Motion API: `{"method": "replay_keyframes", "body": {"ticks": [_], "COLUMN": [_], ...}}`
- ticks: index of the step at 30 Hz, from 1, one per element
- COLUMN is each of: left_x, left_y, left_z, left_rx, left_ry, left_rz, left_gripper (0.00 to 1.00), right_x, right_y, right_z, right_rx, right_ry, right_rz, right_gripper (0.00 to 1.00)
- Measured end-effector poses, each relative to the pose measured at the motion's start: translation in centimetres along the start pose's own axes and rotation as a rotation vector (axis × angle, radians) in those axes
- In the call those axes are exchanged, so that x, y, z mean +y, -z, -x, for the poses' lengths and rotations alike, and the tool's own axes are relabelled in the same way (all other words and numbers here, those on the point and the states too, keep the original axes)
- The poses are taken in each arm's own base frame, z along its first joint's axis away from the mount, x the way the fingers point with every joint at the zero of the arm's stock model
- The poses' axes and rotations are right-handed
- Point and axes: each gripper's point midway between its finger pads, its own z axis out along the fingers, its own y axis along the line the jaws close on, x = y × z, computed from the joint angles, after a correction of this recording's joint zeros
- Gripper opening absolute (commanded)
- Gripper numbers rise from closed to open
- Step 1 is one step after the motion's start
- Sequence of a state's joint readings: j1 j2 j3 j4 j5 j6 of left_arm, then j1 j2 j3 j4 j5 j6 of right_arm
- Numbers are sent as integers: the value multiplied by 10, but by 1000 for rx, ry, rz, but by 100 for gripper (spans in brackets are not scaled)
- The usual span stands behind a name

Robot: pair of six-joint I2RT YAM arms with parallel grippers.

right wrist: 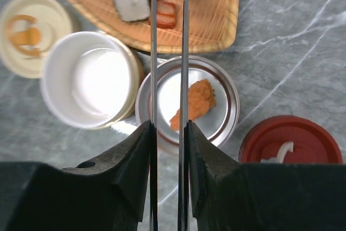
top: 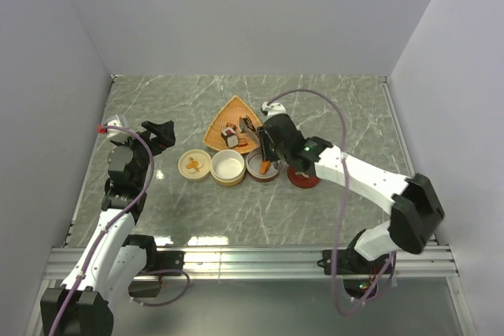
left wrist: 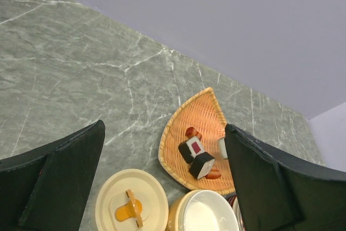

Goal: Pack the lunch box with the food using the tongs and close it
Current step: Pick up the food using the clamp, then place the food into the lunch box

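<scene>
Steel tongs (right wrist: 153, 52) in right fingers (right wrist: 127, 171) | orange piece (right wrist: 193, 104) (in silver bowl (right wrist: 224, 87))

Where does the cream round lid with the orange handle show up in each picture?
Top external: cream round lid left of centre.
Left wrist: lid at bottom edge, left of centre.
Right wrist: lid at upper left.
Shared landmark: orange woven tray beside it.

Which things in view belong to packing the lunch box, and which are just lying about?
Belong: tongs in the right gripper; sushi rolls; orange piece; cream container; silver-lined container; cream lid; red lid.
Lying about: woven tray under the rolls; open left gripper, holding nothing.
</scene>
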State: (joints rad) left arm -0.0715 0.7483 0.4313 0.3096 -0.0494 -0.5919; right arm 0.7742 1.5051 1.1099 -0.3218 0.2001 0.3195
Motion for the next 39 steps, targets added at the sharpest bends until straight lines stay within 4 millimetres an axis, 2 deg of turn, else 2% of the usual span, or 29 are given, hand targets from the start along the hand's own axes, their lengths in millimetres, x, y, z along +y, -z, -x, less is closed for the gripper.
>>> {"method": "replay_keyframes", "body": {"ticks": [6,8,11,16,20,24,29,39], "left_x": [0,0,0,0,0,0,0,0], "left_y": [0,0,0,0,0,0,0,0], "left_z": [0,0,0,0,0,0,0,0], "left_rx": [-1,-1,-1,0,0,0,0,0], "left_ry": [0,0,0,0,0,0,0,0], "left_rz": [0,0,0,0,0,0,0,0], "left_gripper": [100,99,99,99,100,100,99,99], "right_x": [25,35,43,48,50,52,52,51], "right_y": [61,77,90,92,90,91,87,83], "right_z": [18,15,-2,-41,-60,-63,-65,-66], "right_rx": [-127,-147,-137,-62,-20,-12,-2,3], "right_ry": [5,5,16,33,38,37,42,47], "right_rz": [97,137,177,199,202,204,198,180], "right_gripper": [11,11,11,11,15,32,43,49]}}
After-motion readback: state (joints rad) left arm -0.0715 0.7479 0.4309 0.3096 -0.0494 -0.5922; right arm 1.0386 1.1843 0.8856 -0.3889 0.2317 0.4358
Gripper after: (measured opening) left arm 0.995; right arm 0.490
